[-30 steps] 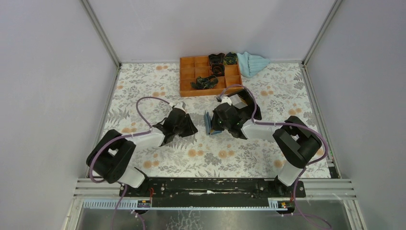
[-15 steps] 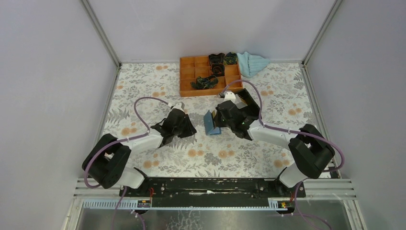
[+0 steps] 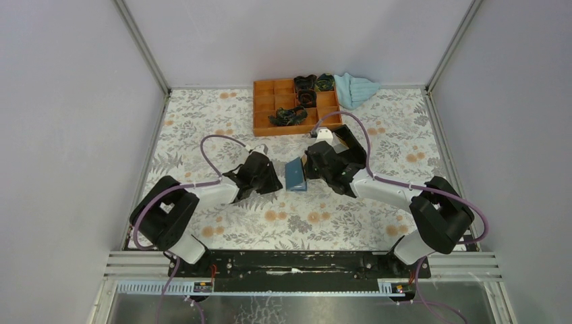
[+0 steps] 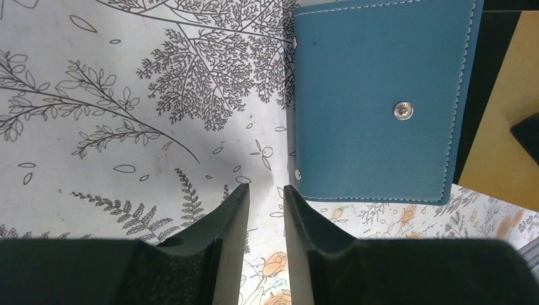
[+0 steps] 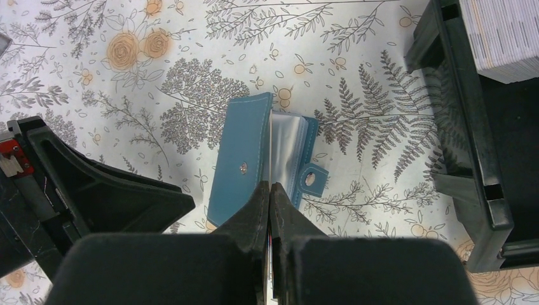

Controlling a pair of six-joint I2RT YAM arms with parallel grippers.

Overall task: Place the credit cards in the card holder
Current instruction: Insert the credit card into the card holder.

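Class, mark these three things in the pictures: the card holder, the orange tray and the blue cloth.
card holder (image 4: 356, 127), left wrist view, front cover.
orange tray (image 3: 264, 104), top view, empty left compartment.
blue cloth (image 3: 355, 89), top view, its middle.

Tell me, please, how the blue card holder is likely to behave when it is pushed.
The card holder probably flexes rather than staying rigid: its stitched cover hinges open over clear sleeves. It looks thin, so likely light. Pushed, it may slide on the floral table or fold.

the left gripper (image 3: 276, 182) has slid closer to the card holder (image 3: 295, 175), which the right gripper (image 3: 305, 170) has tipped to show more of its blue face.
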